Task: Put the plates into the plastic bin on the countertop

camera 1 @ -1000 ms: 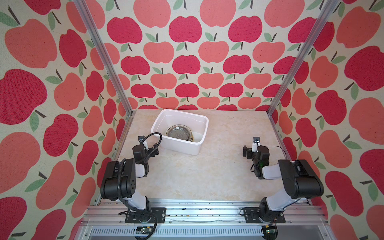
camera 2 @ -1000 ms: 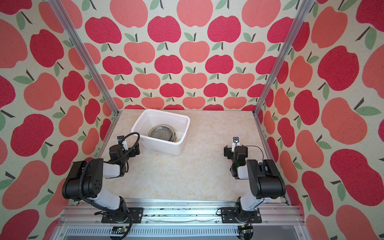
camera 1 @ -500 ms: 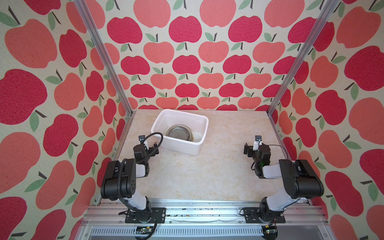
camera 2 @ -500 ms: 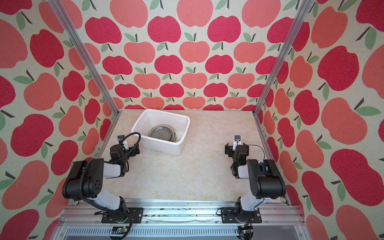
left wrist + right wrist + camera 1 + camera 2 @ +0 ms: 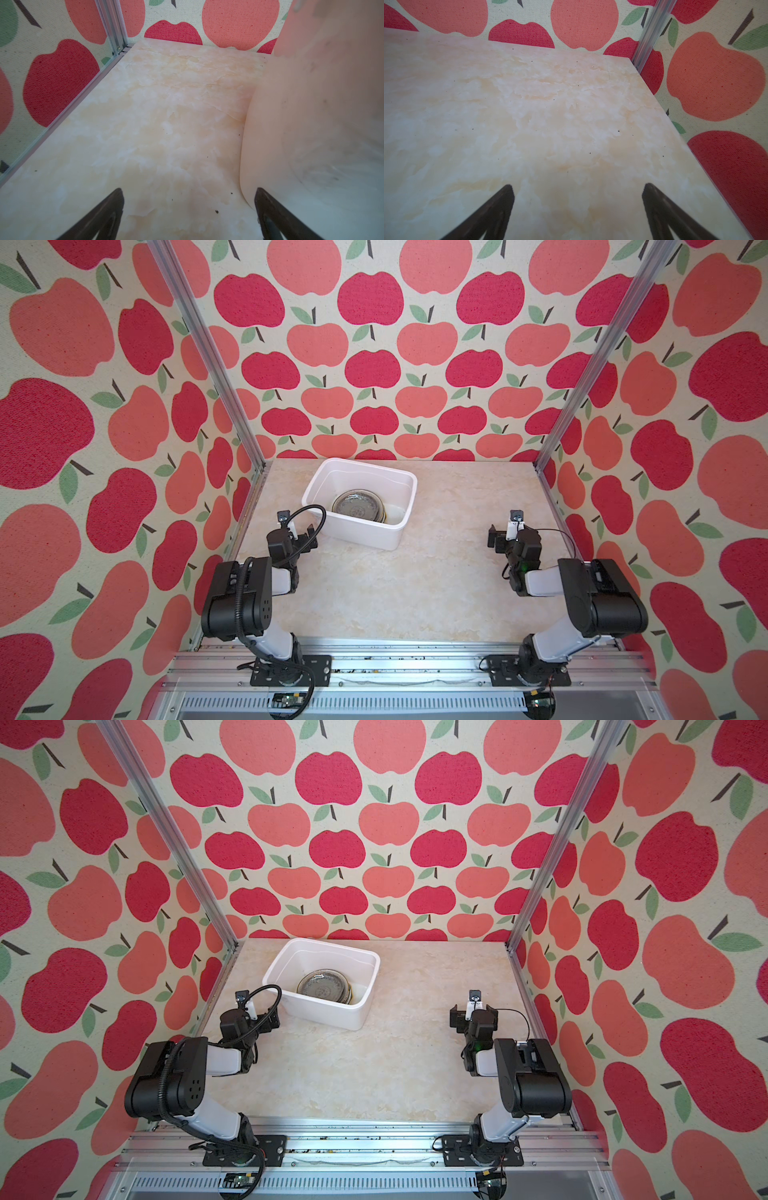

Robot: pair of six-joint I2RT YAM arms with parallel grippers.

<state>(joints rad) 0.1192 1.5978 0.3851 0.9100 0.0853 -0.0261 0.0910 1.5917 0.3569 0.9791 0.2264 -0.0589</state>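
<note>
Almost nothing has shifted over the last second. The two arms sit folded back just as they were, and no dish has moved.

The left gripper (image 5: 311, 537) hangs just beside the near left corner of the white rectangular plastic bin with rounded corners (image 5: 397, 482). Its dark fingers are spread wide and empty. The wrist view shows one fingertip close against the bin's smooth, slightly scuffed wall, though I cannot tell whether it touches.

The right gripper (image 5: 496, 538) is well apart from the bin on its right side. It is likewise splayed, with nothing between the fingers and only bare counter below.

The plates (image 5: 356, 506) lie stacked inside the bin, toward its near middle. On top is a round greyish glass dish with a patterned face, and a yellow edge and a pale one peek out beneath it. How many lie under there I cannot tell.

The beige marble-look countertop (image 5: 415, 585) around the bin is glossy, faintly veined and dotted with tiny dark specks. It carries no plate that I can see. To my eye the job is done, or the arms are resting.
</note>
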